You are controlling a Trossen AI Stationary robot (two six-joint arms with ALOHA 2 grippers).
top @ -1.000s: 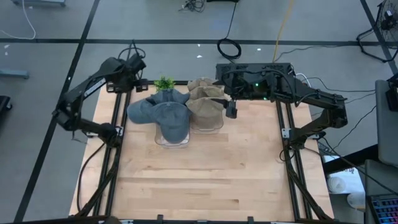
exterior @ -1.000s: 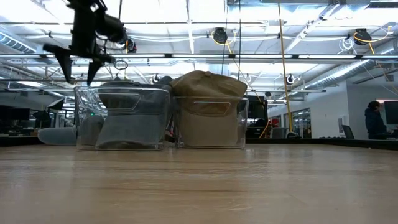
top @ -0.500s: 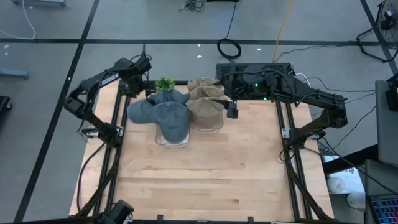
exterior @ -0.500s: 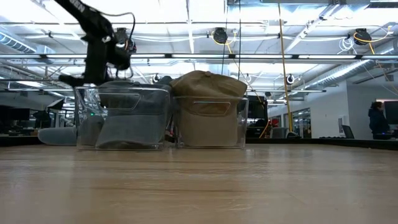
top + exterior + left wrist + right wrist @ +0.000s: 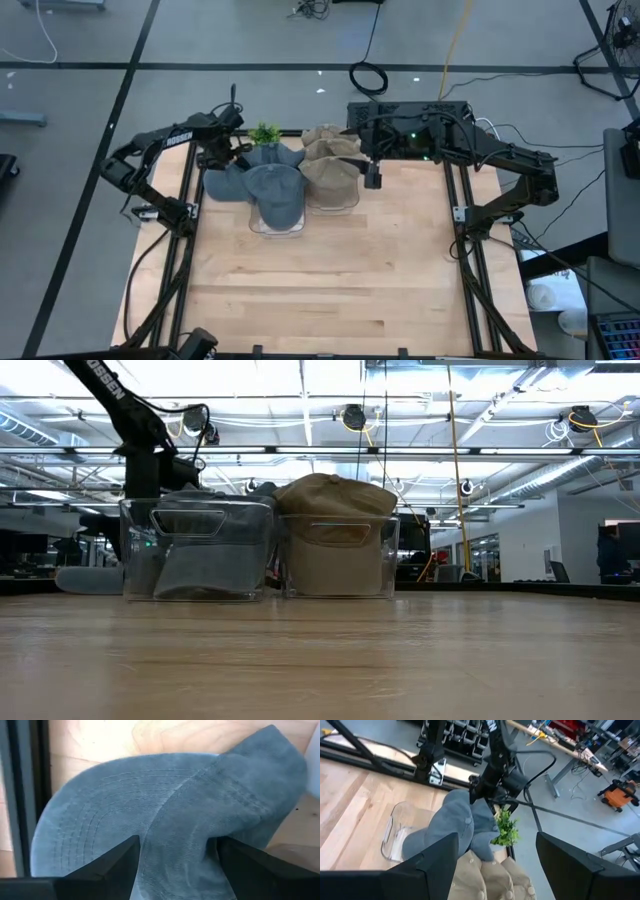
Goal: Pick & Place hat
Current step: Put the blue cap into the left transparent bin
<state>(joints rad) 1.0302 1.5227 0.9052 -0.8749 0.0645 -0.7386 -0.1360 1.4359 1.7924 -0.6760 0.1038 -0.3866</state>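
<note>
A blue-grey hat [image 5: 224, 180] lies on the table left of a clear bin [image 5: 277, 226] that holds more blue-grey hats [image 5: 276, 192]. Its brim shows in the low view [image 5: 85, 579]. Tan hats [image 5: 330, 168] fill a second clear bin beside it. My left gripper [image 5: 228, 153] is low over the loose hat and open, and its fingers straddle the crown [image 5: 175, 855]. My right gripper [image 5: 372, 180] hangs open just right of the tan hats, with its fingers [image 5: 435, 865] wide apart. My left gripper comes down from above onto the loose hat's crown [image 5: 175, 840], beside the stitched brim [image 5: 95, 815]. One finger [image 5: 112, 867] stands on each side of the raised cloth. I cannot tell whether they touch it. The hat lies flat on the table.
A small green plant [image 5: 264, 133] stands at the far edge behind the blue hats. Black frame rails [image 5: 190, 190] run along both sides of the table. Bare wood [image 5: 340, 290] stretches from the bins to the near edge.
My left arm has swung from high over the table's far left corner toward the near edge and down, bringing its gripper low over the loose blue-grey hat. The hats and the right arm have kept still.
</note>
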